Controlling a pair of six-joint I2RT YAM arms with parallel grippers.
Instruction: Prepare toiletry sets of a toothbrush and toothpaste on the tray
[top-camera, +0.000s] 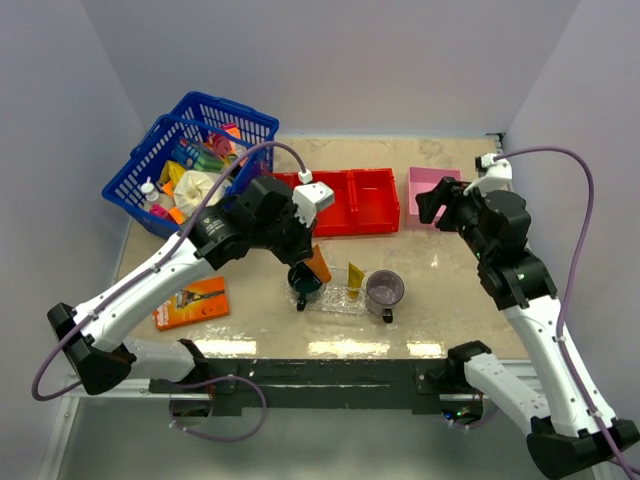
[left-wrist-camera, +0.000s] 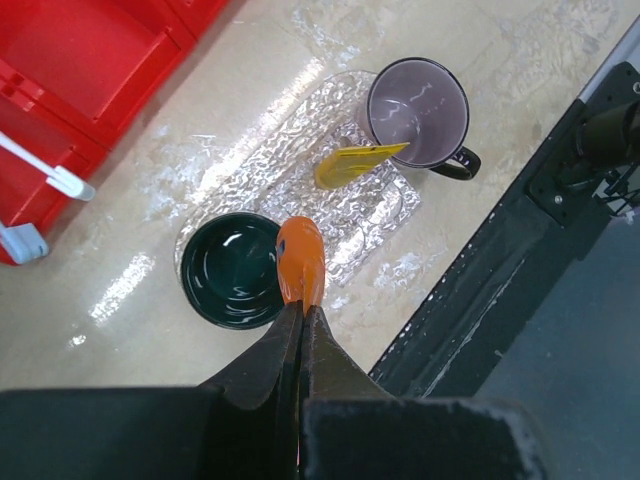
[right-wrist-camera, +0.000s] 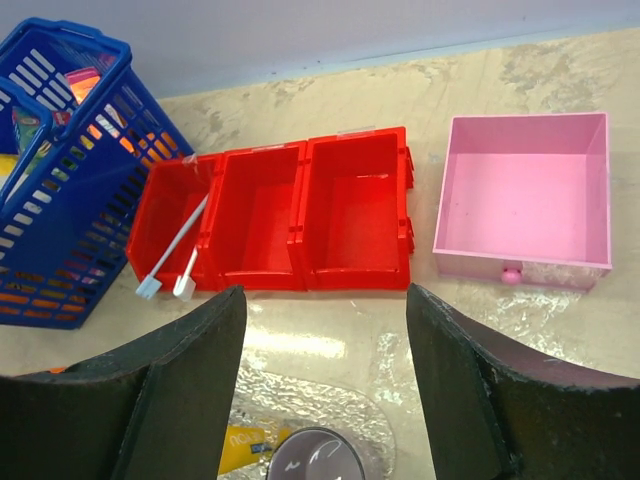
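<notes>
My left gripper (left-wrist-camera: 302, 308) is shut on the orange tube (left-wrist-camera: 300, 262), holding it above the near end of the clear bumpy tray (left-wrist-camera: 322, 180), beside a dark green cup (left-wrist-camera: 233, 270). The top view shows that gripper (top-camera: 308, 270) and the orange tube (top-camera: 318, 262) over the tray (top-camera: 335, 300). The yellow-orange tube (left-wrist-camera: 358, 163) stands upright on the tray, beside a purple mug (left-wrist-camera: 417, 112). Two white toothbrushes (right-wrist-camera: 175, 245) lie in the left compartment of the red bin (right-wrist-camera: 355, 270). My right gripper (right-wrist-camera: 325, 300) is open and empty, above the table in front of the pink box.
A pink square box (right-wrist-camera: 525, 190) stands right of the red bin. A blue basket (top-camera: 190, 160) full of items sits at the back left. An orange razor pack (top-camera: 191, 302) lies front left. The table's front edge runs close in front of the tray.
</notes>
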